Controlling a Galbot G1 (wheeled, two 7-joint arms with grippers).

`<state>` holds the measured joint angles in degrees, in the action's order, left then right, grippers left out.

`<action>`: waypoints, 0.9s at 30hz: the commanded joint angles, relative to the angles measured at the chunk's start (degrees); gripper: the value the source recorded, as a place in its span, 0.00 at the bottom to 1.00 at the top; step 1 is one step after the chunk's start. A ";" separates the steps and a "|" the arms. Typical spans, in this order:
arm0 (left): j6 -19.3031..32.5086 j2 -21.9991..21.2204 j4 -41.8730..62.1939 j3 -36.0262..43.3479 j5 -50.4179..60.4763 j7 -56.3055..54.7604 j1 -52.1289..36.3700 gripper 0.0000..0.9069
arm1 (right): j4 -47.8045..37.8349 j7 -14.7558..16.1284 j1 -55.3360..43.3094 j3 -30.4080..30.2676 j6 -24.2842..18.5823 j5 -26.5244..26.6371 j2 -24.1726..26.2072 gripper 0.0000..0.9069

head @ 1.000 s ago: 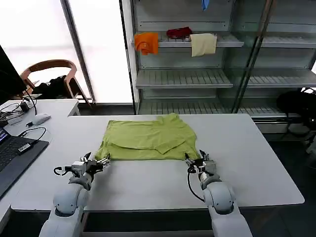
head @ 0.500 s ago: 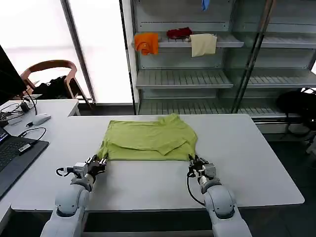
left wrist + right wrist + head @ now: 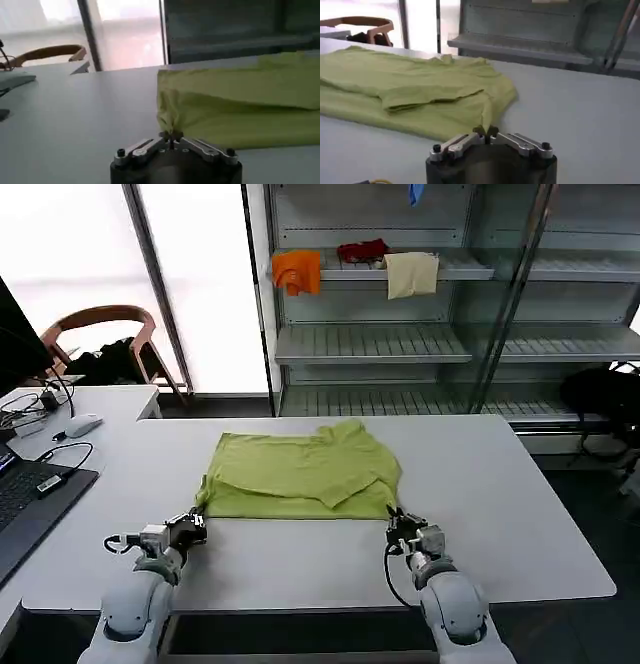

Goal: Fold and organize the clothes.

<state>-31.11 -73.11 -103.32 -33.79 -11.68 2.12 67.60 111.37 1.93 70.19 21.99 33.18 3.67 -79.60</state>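
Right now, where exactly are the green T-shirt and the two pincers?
green T-shirt (image 3: 300,474), head view, middle of the folded fabric.
left pincer (image 3: 197,524), head view, tips at the shirt's near left corner.
right pincer (image 3: 396,520), head view, tips at the shirt's near right corner.

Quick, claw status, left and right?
Left claw: closed on the near left corner of the lime green T-shirt.
Right claw: closed on the T-shirt's near right corner.
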 commanded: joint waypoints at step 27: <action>0.50 -1.71 -27.37 -5.51 -6.40 -10.87 33.15 1.00 | 18.85 -5.09 23.28 -0.88 -0.01 -0.66 2.46 1.00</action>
<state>-31.28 -74.35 -128.21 -39.10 -17.70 -6.97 98.01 128.81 -2.84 90.63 21.25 33.23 3.27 -77.24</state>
